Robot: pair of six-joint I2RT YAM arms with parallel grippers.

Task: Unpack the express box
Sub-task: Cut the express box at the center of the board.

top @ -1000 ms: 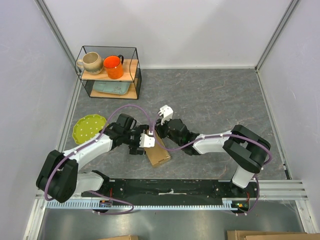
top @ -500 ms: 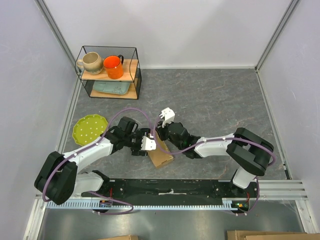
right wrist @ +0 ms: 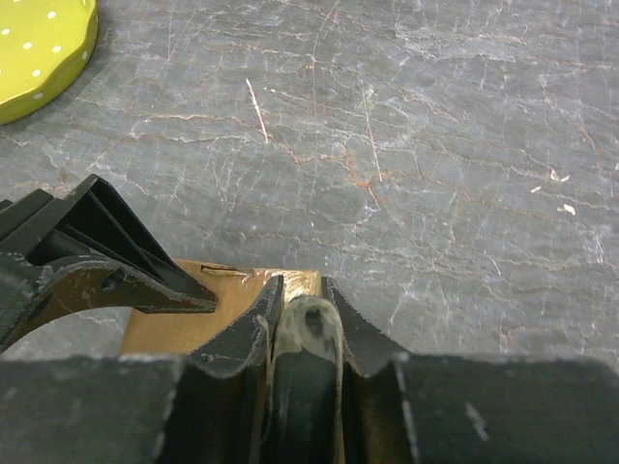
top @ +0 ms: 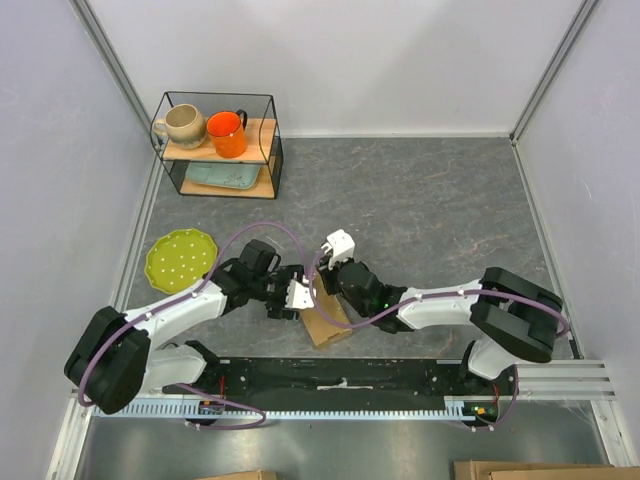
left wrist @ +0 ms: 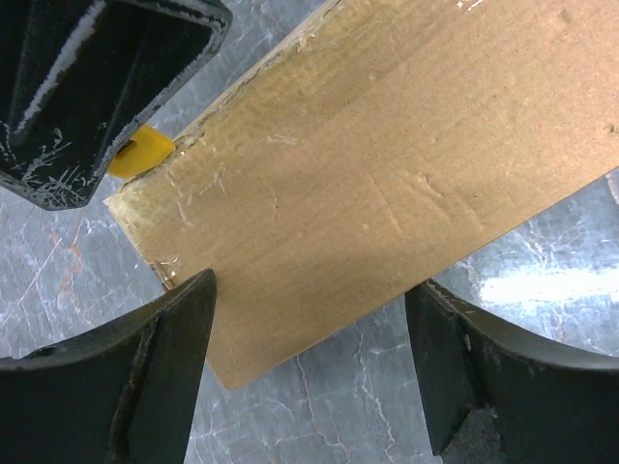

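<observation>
The express box [top: 327,322], flat brown cardboard with clear tape, lies on the grey table near the front rail. In the left wrist view the box [left wrist: 368,164] fills most of the frame. My left gripper [left wrist: 311,290] is closed on the box, its two fingers either side of the box's near corner. My right gripper [right wrist: 300,285] sits at the box's taped edge [right wrist: 302,281], shut on a small pale, yellowish tool. The tool's yellow tip [left wrist: 140,153] shows against the box edge. From above, the left gripper [top: 293,300] and right gripper [top: 325,292] meet over the box.
A green dotted plate [top: 178,255] lies to the left of the arms. A wire shelf [top: 220,145] at the back left holds a beige mug, an orange mug and a teal tray. The black rail [top: 340,375] runs along the near edge.
Both grippers and the box have shifted a little toward the near edge and to the right. The right arm's elbow has swung right.
</observation>
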